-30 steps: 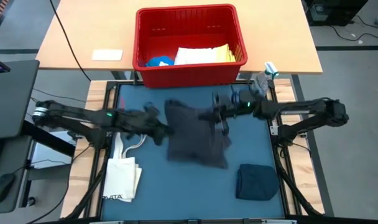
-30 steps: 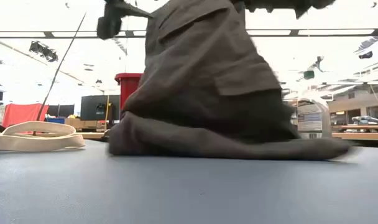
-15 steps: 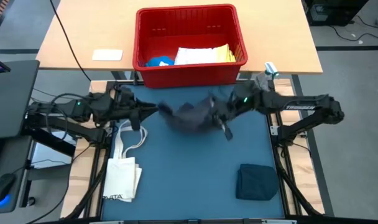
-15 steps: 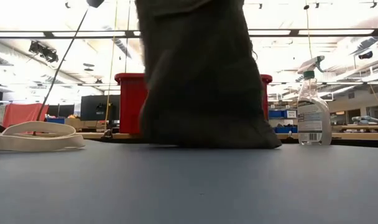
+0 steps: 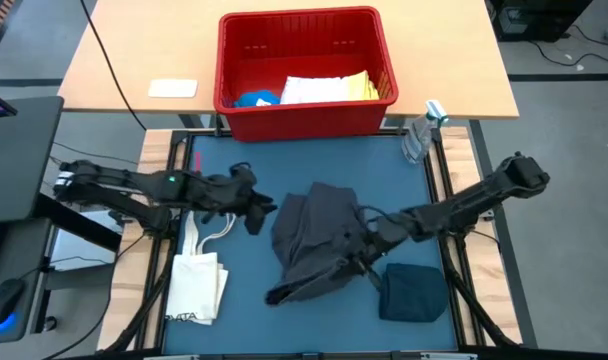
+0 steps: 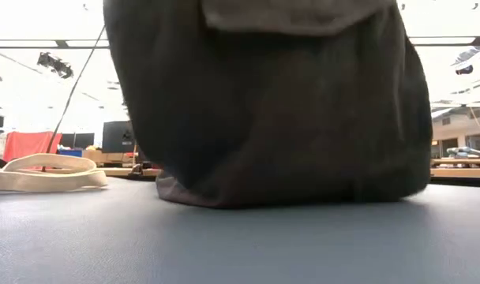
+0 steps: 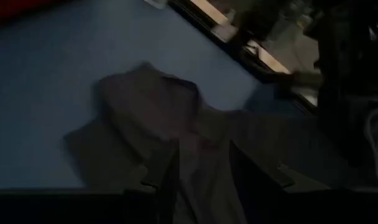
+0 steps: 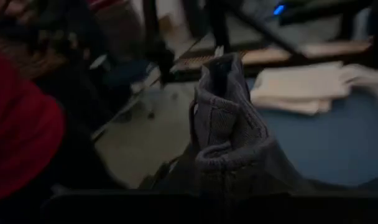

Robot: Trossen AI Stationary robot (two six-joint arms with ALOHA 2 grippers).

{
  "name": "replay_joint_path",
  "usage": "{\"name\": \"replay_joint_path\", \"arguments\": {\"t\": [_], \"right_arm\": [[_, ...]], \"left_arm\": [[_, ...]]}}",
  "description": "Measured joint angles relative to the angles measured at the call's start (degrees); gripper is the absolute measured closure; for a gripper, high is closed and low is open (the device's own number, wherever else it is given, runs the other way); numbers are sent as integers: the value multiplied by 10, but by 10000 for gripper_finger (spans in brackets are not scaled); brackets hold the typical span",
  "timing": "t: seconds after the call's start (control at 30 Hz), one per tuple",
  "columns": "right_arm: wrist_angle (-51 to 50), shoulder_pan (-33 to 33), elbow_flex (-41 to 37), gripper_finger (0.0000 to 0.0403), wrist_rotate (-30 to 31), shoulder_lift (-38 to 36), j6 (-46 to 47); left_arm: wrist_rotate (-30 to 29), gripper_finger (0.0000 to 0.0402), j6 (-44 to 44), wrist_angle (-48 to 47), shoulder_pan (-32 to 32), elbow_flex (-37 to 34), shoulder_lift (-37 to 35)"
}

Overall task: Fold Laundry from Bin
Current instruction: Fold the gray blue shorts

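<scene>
A dark grey garment (image 5: 314, 235) hangs from my right gripper over the middle of the blue mat (image 5: 234, 310). In the low view it fills the picture, its lower folds (image 6: 287, 193) on the mat. My left gripper (image 5: 262, 212) is at the garment's left edge, part open and empty. My right gripper (image 5: 356, 250) reaches in from the right, shut on a bunch near the garment's right side. The red bin (image 5: 306, 70) stands beyond the mat's far edge with white, yellow and blue laundry (image 5: 319, 88) inside. My left gripper has nothing between its two fingers (image 7: 161, 177), coming slantwise from the table's left. The garment hangs to the right of it, slack. My right gripper pinches a bunched fold (image 8: 223, 118) of several layers, coming nearly level from the table's right. The fold stands up out of the hold; the garment's lower part rests on the mat.
A folded navy cloth (image 5: 414, 292) lies at the mat's near right. A cream tote bag (image 5: 199, 278) lies at the near left, its handles (image 6: 43, 170) showing in the low view. A spray bottle (image 5: 421, 135) stands at the far right corner.
My right gripper swung the garment toward the far edge, then brought it back. My right gripper has swung toward the near edge and down. The garment, earlier hanging from my right gripper, still hangs from it, nearer the near edge.
</scene>
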Motion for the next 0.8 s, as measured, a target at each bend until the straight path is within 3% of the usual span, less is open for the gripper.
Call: {"name": "replay_joint_path", "arguments": {"t": [0.1, 0.3, 0.5, 0.67, 0.8], "right_arm": [[11, 17, -1, 377, 84, -44, -12], [-59, -23, 35, 377, 133, -123, -22], [-147, -57, 66, 377, 226, -219, -33], [-161, -95, 72, 377, 202, -270, -65], [-166, -121, 72, 377, 153, -279, -69]], "left_arm": [[16, 257, 18, 33, 4, 0, 30], [55, 257, 88, 165, 16, 0, 44], [49, 257, 184, 155, 25, 30, -3], [35, 244, 225, 147, 44, 46, -38], [33, 194, 228, 160, 60, 46, -25]]}}
